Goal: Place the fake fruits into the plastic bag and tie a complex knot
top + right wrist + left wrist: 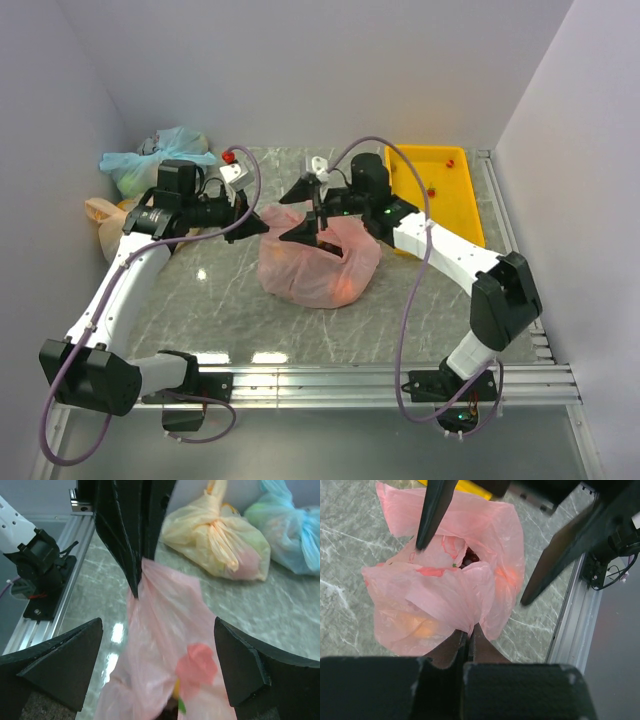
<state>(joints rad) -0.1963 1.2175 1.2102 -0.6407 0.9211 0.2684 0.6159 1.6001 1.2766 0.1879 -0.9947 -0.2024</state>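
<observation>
Both arms reach inward over the bag [320, 270], a thin, crinkled, translucent pink film slumped between them. The left gripper [245, 222] is clamped tight on its rim; the right gripper [305, 213] gapes wide and empty just above. Fruits [415, 625] glow orange through the film, just ahead of the left gripper.

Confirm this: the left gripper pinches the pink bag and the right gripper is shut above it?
No. The right gripper is open, jaws spread wide above the bag, as the right wrist view shows. The left gripper does pinch the pink bag.
</observation>
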